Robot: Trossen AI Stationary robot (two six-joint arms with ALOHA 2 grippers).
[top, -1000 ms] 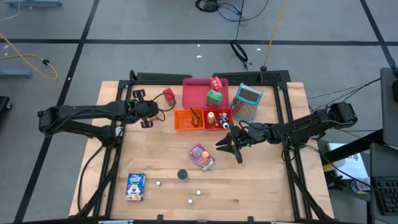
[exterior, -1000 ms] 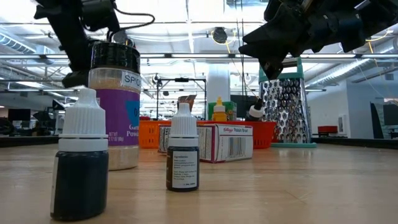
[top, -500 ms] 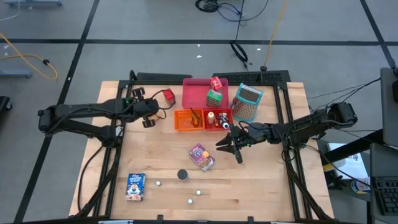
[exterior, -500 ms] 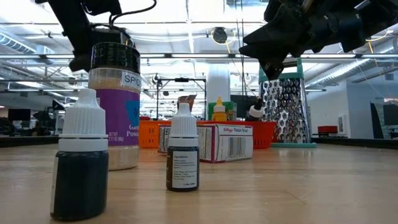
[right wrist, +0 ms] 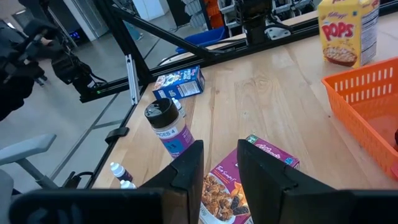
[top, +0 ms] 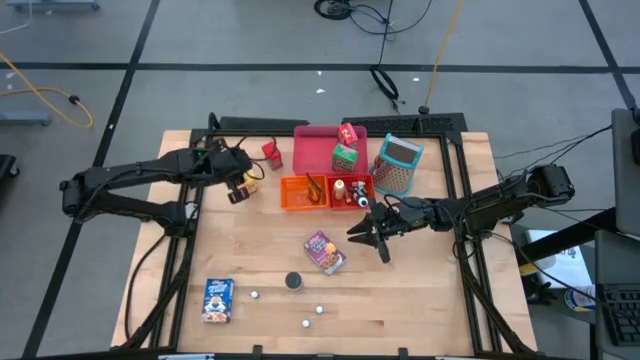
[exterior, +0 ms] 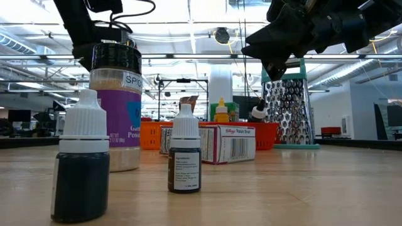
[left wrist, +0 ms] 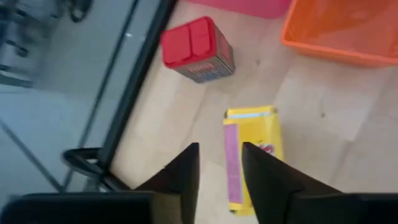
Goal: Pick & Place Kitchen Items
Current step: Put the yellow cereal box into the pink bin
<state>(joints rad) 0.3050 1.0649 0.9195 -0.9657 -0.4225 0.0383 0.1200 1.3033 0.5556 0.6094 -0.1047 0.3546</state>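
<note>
My left gripper [left wrist: 219, 168] has risen, fingers apart, empty | risk: clipping yellow box [left wrist: 252, 149] when I move across

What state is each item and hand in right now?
Yellow flat cardboard box, standing upright on table.
Red cardboard box, standing on table.
Purple cereal box, lying flat.
Blue cereal box, lying flat.
Black-lidded spice jar, upright, lid on.
Small white-capped dropper bottle, upright, capped.
Left hand, open, empty, above yellow box.
Right hand, open, empty, near purple box.
</note>
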